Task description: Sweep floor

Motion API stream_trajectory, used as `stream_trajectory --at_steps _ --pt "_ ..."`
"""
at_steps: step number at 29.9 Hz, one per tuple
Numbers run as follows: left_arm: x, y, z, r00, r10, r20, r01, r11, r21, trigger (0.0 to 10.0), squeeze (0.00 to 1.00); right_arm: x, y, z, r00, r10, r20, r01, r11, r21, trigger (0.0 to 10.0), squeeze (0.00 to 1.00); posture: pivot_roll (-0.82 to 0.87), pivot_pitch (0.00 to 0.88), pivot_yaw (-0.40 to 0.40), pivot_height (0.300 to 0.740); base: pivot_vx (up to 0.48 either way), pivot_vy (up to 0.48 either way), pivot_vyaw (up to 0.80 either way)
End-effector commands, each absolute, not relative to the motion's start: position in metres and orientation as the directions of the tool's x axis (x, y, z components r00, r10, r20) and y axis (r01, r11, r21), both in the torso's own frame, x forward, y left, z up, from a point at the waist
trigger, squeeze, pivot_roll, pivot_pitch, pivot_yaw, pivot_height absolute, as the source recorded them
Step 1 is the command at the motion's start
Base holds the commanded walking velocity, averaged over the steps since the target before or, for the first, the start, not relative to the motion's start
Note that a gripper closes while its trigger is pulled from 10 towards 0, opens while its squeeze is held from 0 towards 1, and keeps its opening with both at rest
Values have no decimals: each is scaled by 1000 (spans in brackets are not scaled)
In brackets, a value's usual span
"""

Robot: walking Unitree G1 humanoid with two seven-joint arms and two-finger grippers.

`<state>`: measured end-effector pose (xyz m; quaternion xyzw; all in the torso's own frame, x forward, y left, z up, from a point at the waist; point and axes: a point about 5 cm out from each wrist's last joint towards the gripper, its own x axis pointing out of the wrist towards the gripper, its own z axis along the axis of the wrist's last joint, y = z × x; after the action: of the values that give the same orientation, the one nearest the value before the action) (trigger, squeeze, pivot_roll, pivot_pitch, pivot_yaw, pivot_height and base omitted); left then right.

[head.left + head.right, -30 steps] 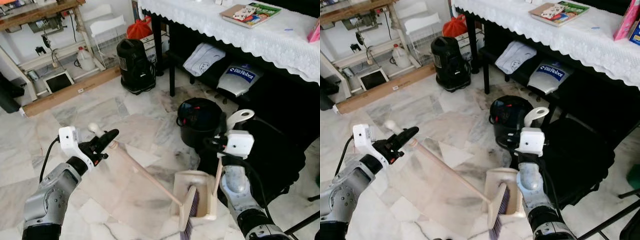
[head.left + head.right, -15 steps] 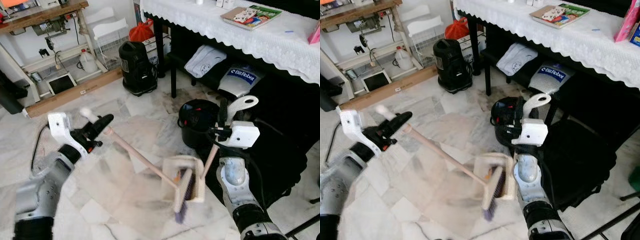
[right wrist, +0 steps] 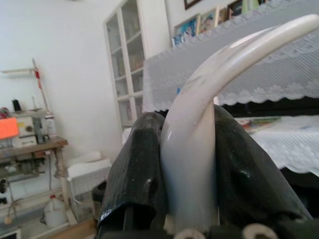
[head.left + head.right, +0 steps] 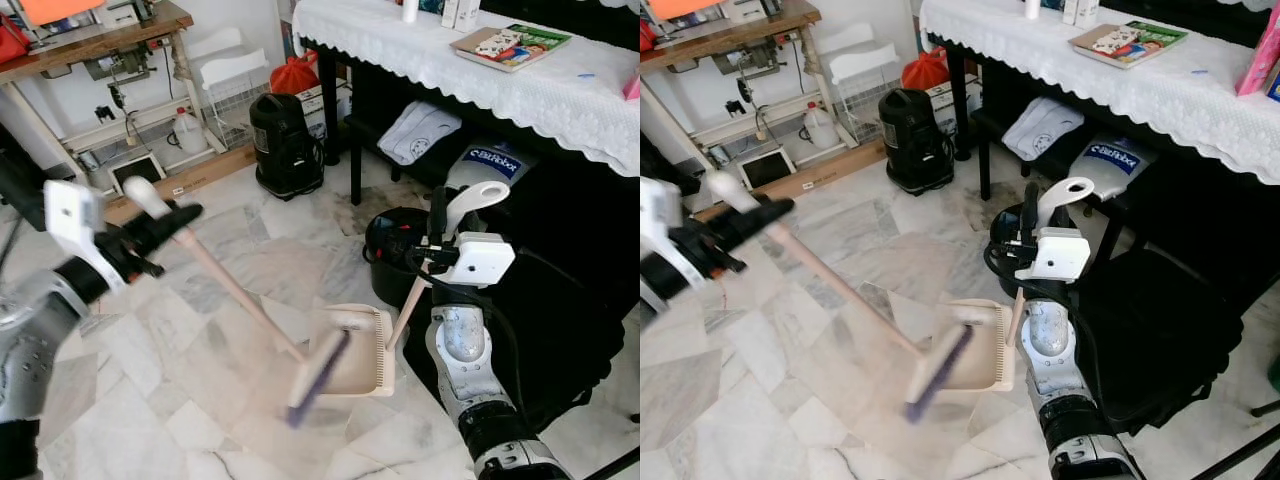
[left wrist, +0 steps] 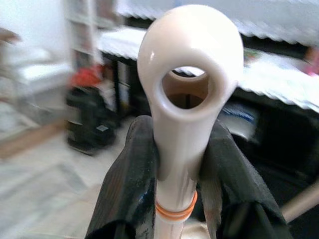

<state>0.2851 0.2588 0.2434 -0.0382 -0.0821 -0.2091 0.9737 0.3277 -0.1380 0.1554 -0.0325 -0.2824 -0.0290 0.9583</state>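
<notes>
The dustpan [image 4: 352,350] is the anchor here: a cream plastic scoop with a ribbed back wall, sitting on the pale veined marble floor [image 4: 150,400]. The right gripper [image 4: 437,215], just above and behind the pan, has its fingers pinched on the dustpan handle [image 4: 475,200], a glossy curved hook on a thin slanted stem. The broom head [image 4: 318,378] hangs at the pan's open mouth, its purple bristles blurred. From it a slim pinkish broom stick [image 4: 235,295] slants up and away from the pan to the left gripper [image 4: 165,222], clamped just below the stick's rounded, holed end knob.

To do this step well, I judge the pan's lip should stay flat against the marble while short strokes draw the bristles into it.

Beyond the pan stand a black bucket [image 4: 395,235], then a black vacuum canister [image 4: 285,140] and a table under a white lace cloth [image 4: 470,60]
</notes>
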Motion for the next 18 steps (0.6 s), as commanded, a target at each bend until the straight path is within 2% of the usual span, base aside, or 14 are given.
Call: stream_trajectory --at_steps 1,4,6,11,12,14,15,18 --pt "280 270 265 892 -362 269 385 922 -34 10000 0 329 -133 175 795 -29 606 55 998 -24 10000 0 72 0 113 740 0 0 0" --pt "279 278 268 896 -319 307 351 935 -51 10000 0 329 -133 175 796 -29 605 56 998 -27 10000 0 71 0 110 740 0 0 0" --pt "280 285 270 907 -239 347 278 958 -68 10000 0 329 -135 177 794 -33 607 61 998 -27 10000 0 70 9 106 740 0 0 0" --pt "281 286 265 916 -163 366 205 975 -81 10000 0 329 -135 181 793 -22 609 51 998 -30 10000 0 58 19 92 740 0 0 0" --pt "282 289 261 918 -77 388 128 986 -107 10000 0 330 -135 184 790 -19 613 47 998 -30 10000 0 57 22 89 740 0 0 0" --pt "282 291 259 918 -33 394 84 990 -112 10000 0 331 -135 186 788 -18 615 46 999 -29 10000 0 57 22 89 740 0 0 0" --pt "283 294 252 918 54 393 -5 992 -125 10000 0 332 -137 189 789 -33 614 50 999 -9 10000 0 49 28 85 740 0 0 0" --pt "284 295 241 920 129 371 -89 988 -124 10000 0 333 -138 191 789 -40 613 52 999 -1 10000 0 39 36 81 740 0 0 0"
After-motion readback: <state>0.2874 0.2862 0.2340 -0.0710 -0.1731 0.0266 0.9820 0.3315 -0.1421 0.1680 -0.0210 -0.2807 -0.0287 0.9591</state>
